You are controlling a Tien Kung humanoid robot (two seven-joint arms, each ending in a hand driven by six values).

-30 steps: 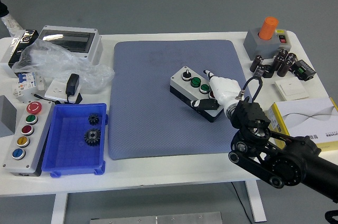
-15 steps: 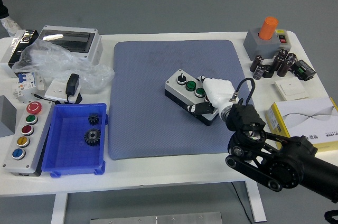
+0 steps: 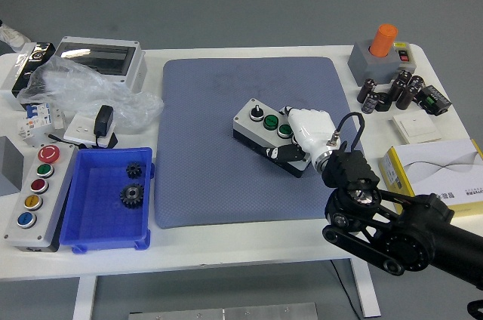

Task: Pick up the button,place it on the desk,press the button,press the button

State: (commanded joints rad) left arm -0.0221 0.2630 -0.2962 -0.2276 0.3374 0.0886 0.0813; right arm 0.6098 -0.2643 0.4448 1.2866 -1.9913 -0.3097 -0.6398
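A small grey button box (image 3: pixel 260 129) with a black knob and two green buttons sits tilted on the blue-grey mat (image 3: pixel 211 169), right of the mat's middle. My right hand (image 3: pixel 296 140), white with black fingertips, grips the box's right end, its fingers curled over the top and front edge. The black right arm (image 3: pixel 392 229) comes in from the lower right corner. My left arm does not show.
A blue bin (image 3: pixel 106 222) with black gears and a long grey panel of coloured buttons (image 3: pixel 36 188) lie at the left. A plastic bag (image 3: pixel 83 93) and a grey enclosure (image 3: pixel 102 60) are behind them. At the right are an orange-topped box (image 3: pixel 381 52), black capacitors (image 3: pixel 392 90) and a yellow-edged carton (image 3: pixel 438 169).
My right hand has dragged the button box a little to the left and toward me across the mat, keeping its grip on the right end.
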